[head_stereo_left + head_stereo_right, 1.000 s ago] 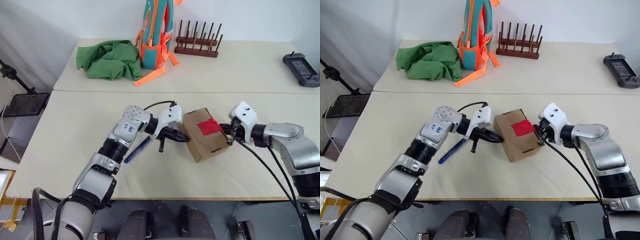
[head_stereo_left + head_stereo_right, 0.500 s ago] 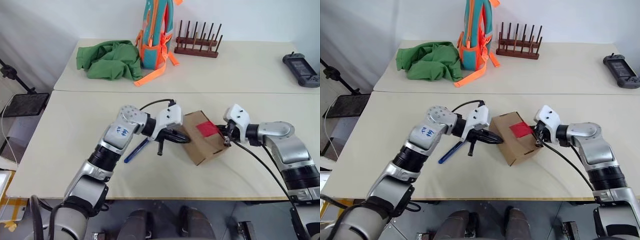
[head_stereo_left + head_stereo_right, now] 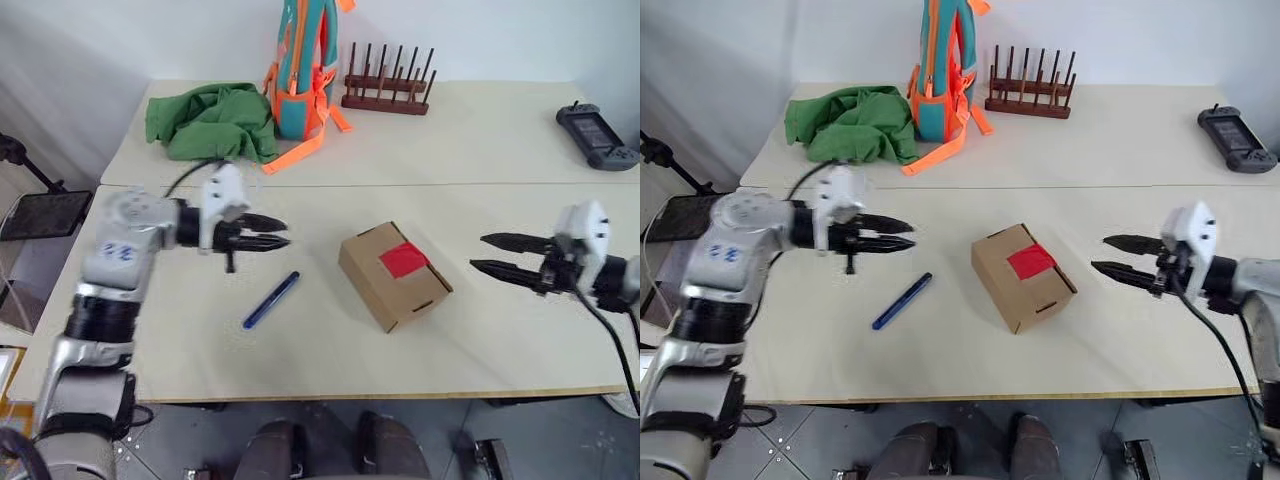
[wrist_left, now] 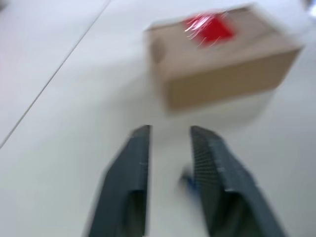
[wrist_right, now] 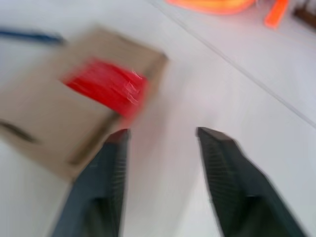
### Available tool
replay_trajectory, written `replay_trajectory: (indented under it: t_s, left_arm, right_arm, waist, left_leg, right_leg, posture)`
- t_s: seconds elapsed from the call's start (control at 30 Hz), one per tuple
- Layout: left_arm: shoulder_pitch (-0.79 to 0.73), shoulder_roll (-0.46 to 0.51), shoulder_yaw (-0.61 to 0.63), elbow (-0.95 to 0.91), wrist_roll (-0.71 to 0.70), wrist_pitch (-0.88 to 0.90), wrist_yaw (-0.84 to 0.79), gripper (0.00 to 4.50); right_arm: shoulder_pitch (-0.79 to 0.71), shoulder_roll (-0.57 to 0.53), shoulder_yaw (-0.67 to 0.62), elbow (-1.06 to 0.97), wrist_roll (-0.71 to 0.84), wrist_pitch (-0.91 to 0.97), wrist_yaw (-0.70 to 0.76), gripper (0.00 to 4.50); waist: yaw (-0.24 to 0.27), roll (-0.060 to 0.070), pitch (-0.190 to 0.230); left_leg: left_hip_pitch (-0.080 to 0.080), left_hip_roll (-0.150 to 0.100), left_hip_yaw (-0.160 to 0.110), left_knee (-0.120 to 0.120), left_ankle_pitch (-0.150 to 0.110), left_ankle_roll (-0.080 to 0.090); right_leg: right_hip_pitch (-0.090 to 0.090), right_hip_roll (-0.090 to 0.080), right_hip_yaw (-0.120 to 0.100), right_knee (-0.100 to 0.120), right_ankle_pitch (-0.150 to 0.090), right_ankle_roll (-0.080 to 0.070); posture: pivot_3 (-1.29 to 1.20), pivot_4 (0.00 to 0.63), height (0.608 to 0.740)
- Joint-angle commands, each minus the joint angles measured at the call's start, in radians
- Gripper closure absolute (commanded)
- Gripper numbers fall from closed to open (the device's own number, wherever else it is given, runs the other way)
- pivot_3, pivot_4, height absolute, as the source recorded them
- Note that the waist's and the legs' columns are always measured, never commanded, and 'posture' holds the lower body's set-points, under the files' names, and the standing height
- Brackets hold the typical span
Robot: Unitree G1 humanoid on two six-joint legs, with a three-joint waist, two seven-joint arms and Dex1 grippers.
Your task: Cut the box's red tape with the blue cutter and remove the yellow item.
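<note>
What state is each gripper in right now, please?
Left gripper: open, holding nothing, away from the box.
Right gripper: open, holding nothing, also off the box.

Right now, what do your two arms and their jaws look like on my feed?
Both arms are silver-grey metal segments with black joints. Each ends in a white wrist housing carrying a gripper of two black tapered fingers: left gripper, right gripper. The left arm bears blue handwritten marks, and black cables run along both arms.
</note>
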Motion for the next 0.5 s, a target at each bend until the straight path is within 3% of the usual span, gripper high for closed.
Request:
replay_trajectory:
  t_s: [0.03, 0.1, 0.23, 0.33, 0.5]
  left_arm:
    - [0.208, 0.110, 0.214, -0.039, -0.064, -0.007, -0.009, 1.83]
    - [0.323, 0.155, 0.316, -0.040, -0.080, -0.007, 0.009, 1.28]
    - [0.493, 0.183, 0.454, -0.021, -0.090, -0.059, 0.030, 0.14]
    - [0.598, 0.179, 0.523, 0.004, -0.080, -0.127, 0.036, 0.04]
    - [0.754, 0.154, 0.621, -0.051, -0.095, -0.164, 0.063, 0.04]
  right_arm:
    - [0.093, 0.038, -0.077, -0.226, 0.135, 0.093, -0.073, 0.59]
    - [0.151, 0.091, -0.072, -0.322, 0.166, 0.106, -0.139, 0.00]
    - [0.229, 0.195, 0.006, -0.422, 0.073, -0.025, -0.186, 0.00]
    - [0.225, 0.350, 0.049, -0.413, 0.081, -0.237, -0.132, 0.00]
    - [0.210, 0.332, 0.108, -0.376, 0.195, -0.160, -0.063, 0.00]
  waist:
    - [-0.011, -0.001, 0.000]
    - [-0.013, -0.002, 0.000]
    - [0.003, -0.002, 0.000]
    - [0.009, -0.003, 0.000]
    - [0.004, -0.003, 0.000]
  left_leg:
    - [0.001, 0.000, 0.000, 0.000, 0.000, -0.001]
    - [0.001, 0.002, -0.001, 0.000, -0.002, -0.003]
    - [0.002, 0.000, -0.003, 0.000, -0.006, -0.010]
    - [0.003, 0.000, -0.003, 0.000, -0.008, -0.012]
    - [0.003, 0.000, -0.001, -0.001, -0.008, -0.012]
  right_leg:
    - [0.000, 0.000, 0.000, 0.001, 0.000, 0.000]
    - [0.000, -0.002, 0.001, 0.001, -0.001, -0.002]
    - [0.000, -0.004, 0.003, 0.002, -0.002, -0.003]
    - [0.000, -0.006, 0.007, 0.002, -0.001, -0.003]
    - [-0.001, -0.004, 0.007, 0.003, -0.002, -0.004]
  posture:
    - [0.00, 0.150, 0.740]
    - [0.00, 0.150, 0.740]
    - [0.00, 0.150, 0.740]
    - [0.00, 0.150, 0.740]
    - [0.00, 0.150, 0.740]
